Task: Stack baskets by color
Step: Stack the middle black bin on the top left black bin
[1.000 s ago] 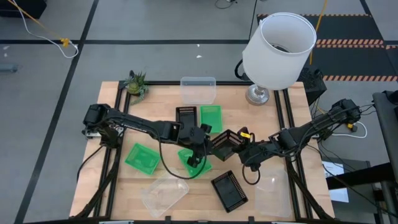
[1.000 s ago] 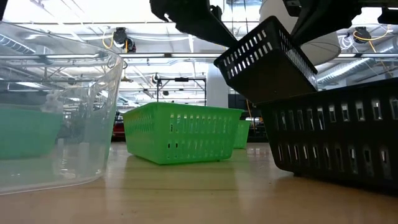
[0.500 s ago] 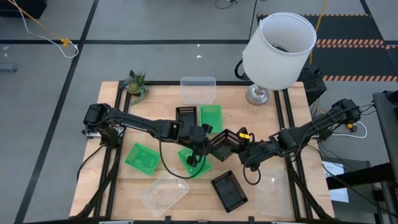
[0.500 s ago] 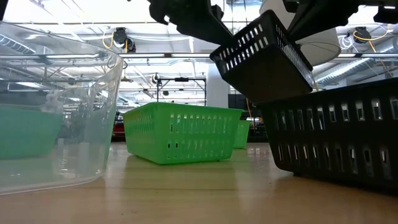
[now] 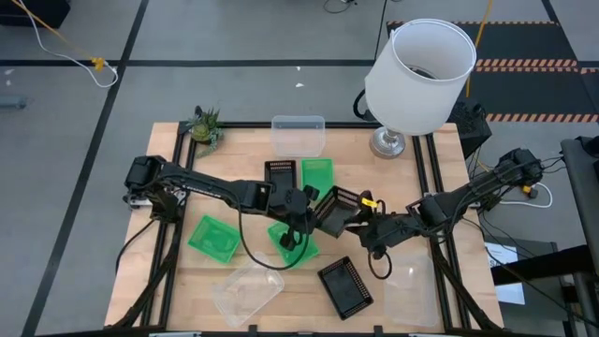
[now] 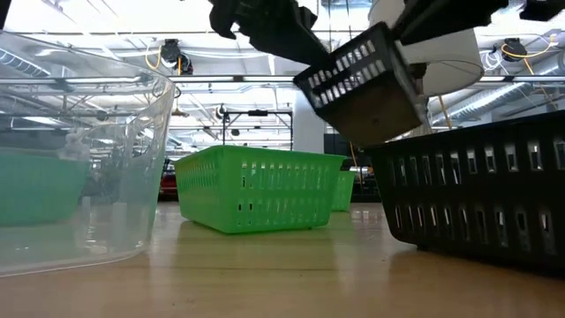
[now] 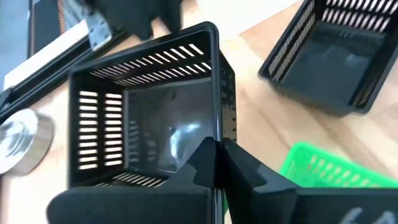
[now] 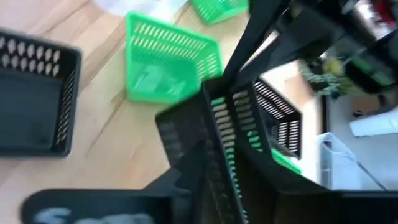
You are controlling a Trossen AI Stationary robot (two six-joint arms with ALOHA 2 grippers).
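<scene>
A black slotted basket [image 5: 335, 211] hangs above the table's middle between my two grippers, tilted, with its open side toward the left arm. My left gripper [image 5: 312, 208] is shut on it. My right gripper [image 5: 367, 223] stands open at the basket's opposite wall. On the table rest two more black baskets [image 5: 280, 173] [image 5: 344, 285], three green baskets [image 5: 318, 176] [image 5: 213, 236] [image 5: 292, 245] and three clear baskets [image 5: 298, 134] [image 5: 245, 290] [image 5: 412, 285], each on its bottom. My left gripper pinches one wall of the black basket at its rim [image 7: 216, 140], one finger inside and one outside. It comes slanting down from the table's left side. The basket is lifted clear and tipped, its opening [image 7: 149, 118] facing the left wrist. My right gripper's fingers [image 8: 189, 171] stand about the basket's far wall [image 8: 225, 146]; whether they touch it I cannot tell.
A lamp with a big white shade [image 5: 419, 65] stands on its metal base [image 5: 387, 142] at the far right. A small green plant [image 5: 204, 126] sits at the far left corner. Bare wood shows at the near left [image 5: 187, 281].
The held black basket has tipped further, so more of its underside shows in the low view, and it has shifted a little toward the left arm. Both arms have stayed nearly in place.
</scene>
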